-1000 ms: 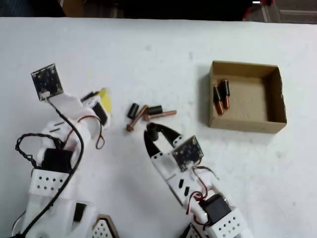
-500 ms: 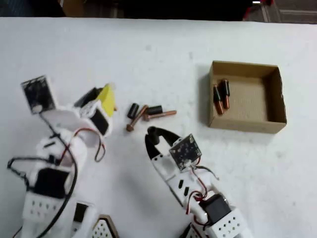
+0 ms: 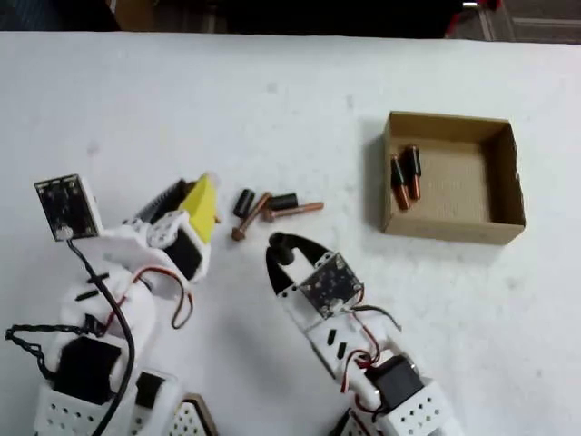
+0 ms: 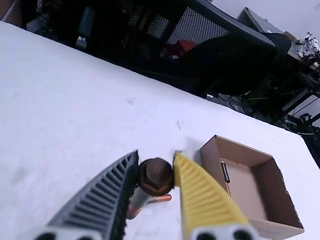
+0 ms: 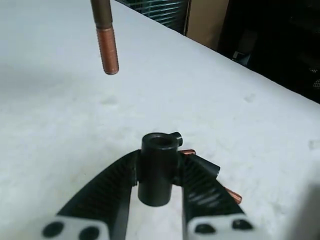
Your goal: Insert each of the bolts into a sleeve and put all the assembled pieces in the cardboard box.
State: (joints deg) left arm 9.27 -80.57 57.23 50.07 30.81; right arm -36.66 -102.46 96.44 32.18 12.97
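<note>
My left gripper [image 4: 155, 157], with one grey and one yellow finger, is shut on a copper bolt [image 4: 155, 176] whose hex head faces the camera. In the high view this gripper [image 3: 201, 207] sits left of the loose parts. My right gripper [image 5: 159, 160] is shut on a black sleeve [image 5: 159, 175] held upright with its hole up, and it lies [image 3: 280, 247] just in front of the loose parts. The held bolt's threaded end [image 5: 105, 50] hangs above and off to one side of the sleeve. The cardboard box [image 3: 508, 173] stands at the right with two assembled pieces [image 3: 404, 177] inside.
Between the grippers lie two loose black sleeves and two bare bolts. White table surface stretches free behind them and around the box. The table's far edge meets dark room clutter.
The left arm has swung its gripper with the bolt toward the front and right, nearer the right gripper. The right arm has barely moved.
</note>
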